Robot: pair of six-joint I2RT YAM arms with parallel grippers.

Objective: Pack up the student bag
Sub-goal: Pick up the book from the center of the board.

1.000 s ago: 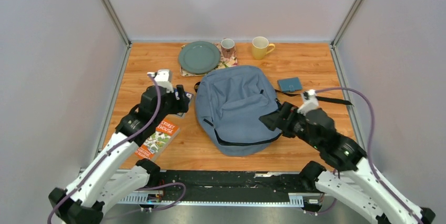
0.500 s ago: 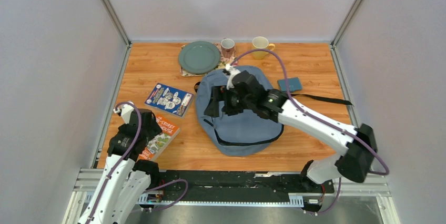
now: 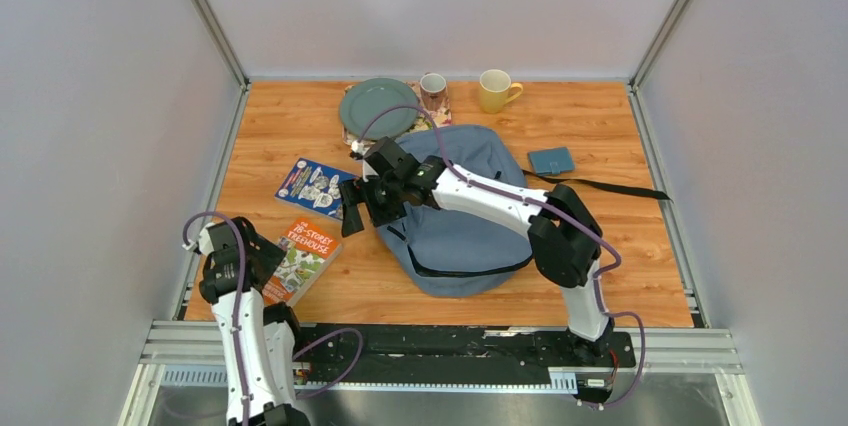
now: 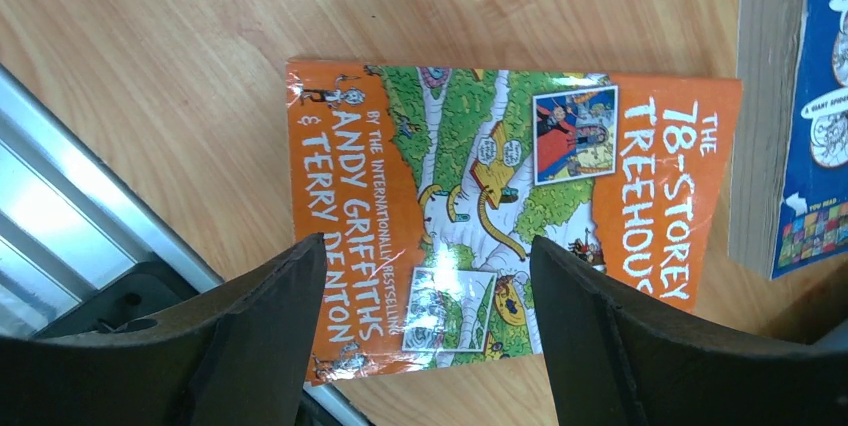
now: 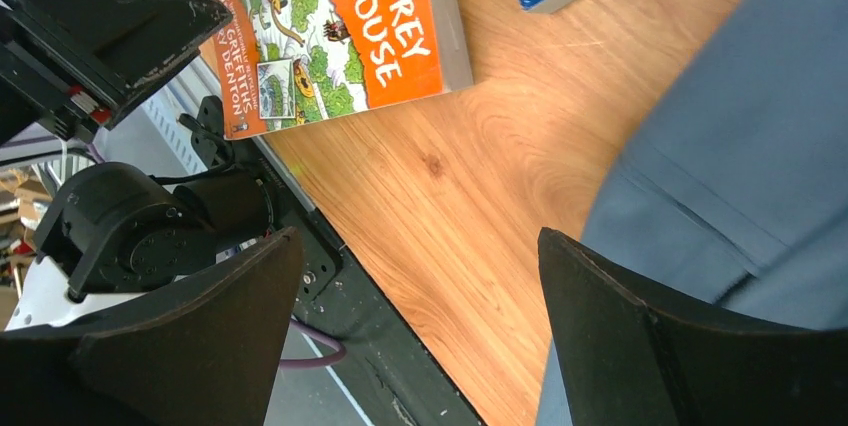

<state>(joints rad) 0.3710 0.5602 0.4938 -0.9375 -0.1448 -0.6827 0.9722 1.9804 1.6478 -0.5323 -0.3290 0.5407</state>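
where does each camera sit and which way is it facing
Top external: high behind the bases, looking down on the table and student bag; left arm and right arm show.
Left wrist: on the left arm at the near-left edge, facing down at the orange book; the open left gripper frames it.
Right wrist: over the student bag's left edge, facing the near-left corner; the open right gripper and part of the left arm show.
Shared: the orange book, in both wrist views.

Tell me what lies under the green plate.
A patterned mat peeks out beneath the green plate at its near and right edges; the rest is covered.
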